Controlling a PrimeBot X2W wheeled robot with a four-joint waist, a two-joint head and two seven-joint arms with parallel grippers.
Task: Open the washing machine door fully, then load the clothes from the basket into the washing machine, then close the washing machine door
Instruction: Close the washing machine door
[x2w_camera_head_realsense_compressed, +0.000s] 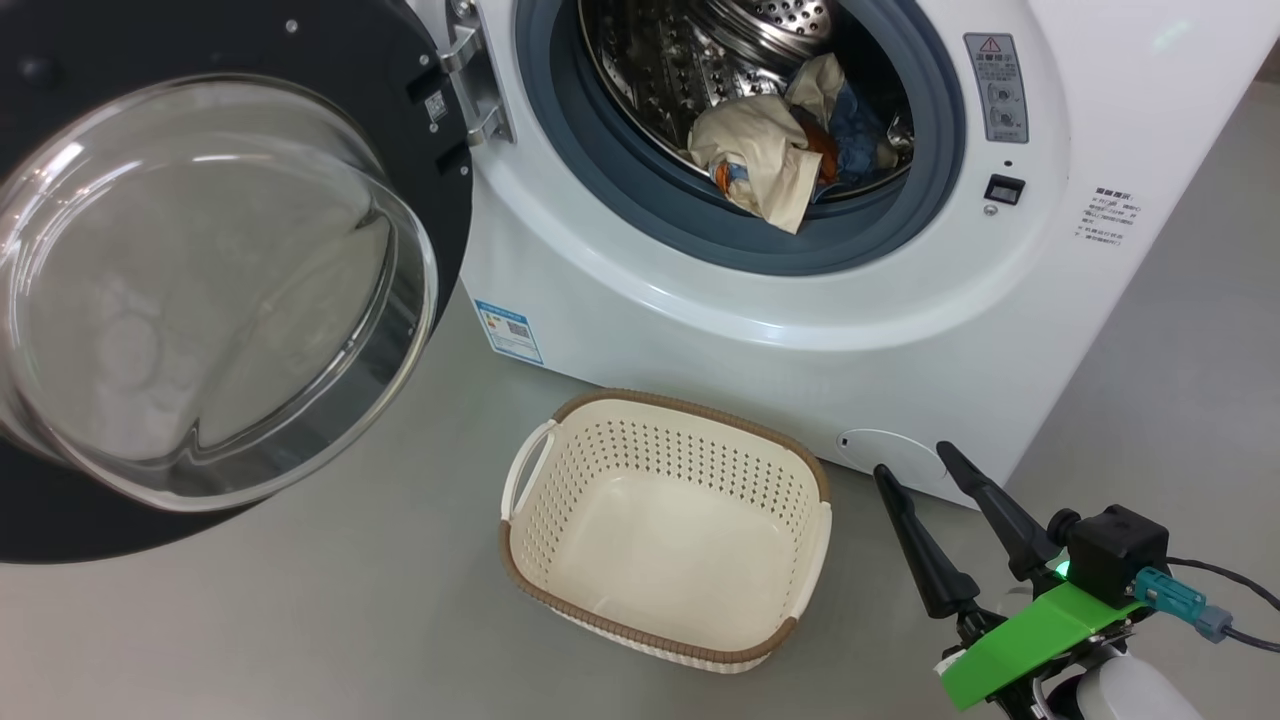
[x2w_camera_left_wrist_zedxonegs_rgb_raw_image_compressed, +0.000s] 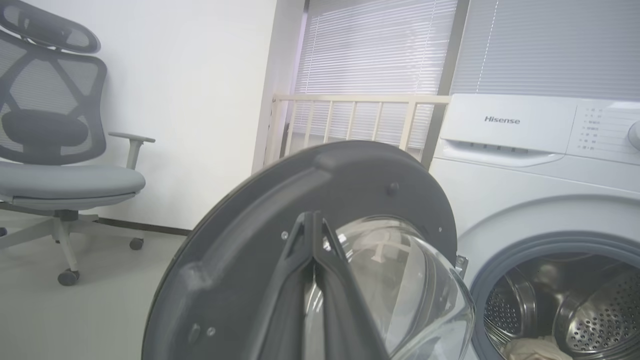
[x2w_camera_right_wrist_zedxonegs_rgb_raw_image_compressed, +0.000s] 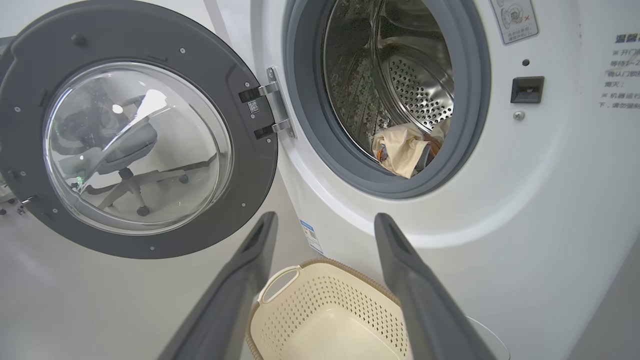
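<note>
Washing machine door (x2w_camera_head_realsense_compressed: 200, 290): swung wide on its hinge, left of the opening; step one judged done. Clothes (x2w_camera_head_realsense_compressed: 770, 160): heaped in the drum of the washing machine (x2w_camera_head_realsense_compressed: 700, 320), a cream piece lying at the gasket lip. Basket (x2w_camera_head_realsense_compressed: 700, 408): on the floor before the machine, bare inside; loading judged done. Left tool (x2w_camera_left_wrist_zedxonegs_rgb_raw_image_compressed: 313, 217): clenched on nothing, fingers together before the door's inner face; contact cannot be told. Right tool (x2w_camera_head_realsense_compressed: 912, 460): released, empty, beside the basket. Outstanding: closing the door.
</note>
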